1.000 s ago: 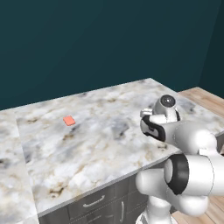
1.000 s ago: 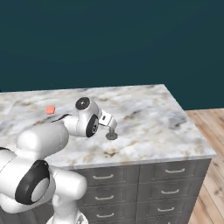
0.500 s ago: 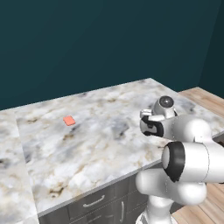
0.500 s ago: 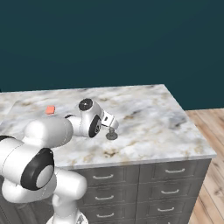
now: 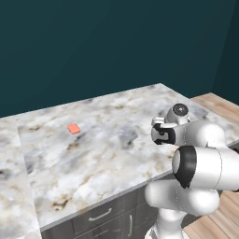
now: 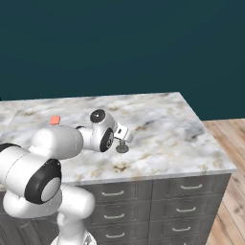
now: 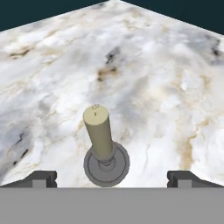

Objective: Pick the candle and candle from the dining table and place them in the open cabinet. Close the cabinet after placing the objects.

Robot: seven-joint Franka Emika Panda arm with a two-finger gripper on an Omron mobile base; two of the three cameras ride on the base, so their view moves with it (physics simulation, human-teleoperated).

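Gripper (image 7: pixel 112 177) poised low over the grey-holder candle (image 7: pixel 99 133) on the dining table (image 7: pixel 166 83), fingers spread wide.

Compared with a second ago, the arm has folded in closer to the base and the hand has edged along the marble toward the candle, whose grey foot (image 6: pixel 122 148) stands upright just beside the hand near the table's front edge. The candle sits ahead of the two fingertips (image 7: pixel 42 177) without touching either. The small orange-red block (image 5: pixel 73 128) lies well apart and has not moved. No writing or labels are legible.
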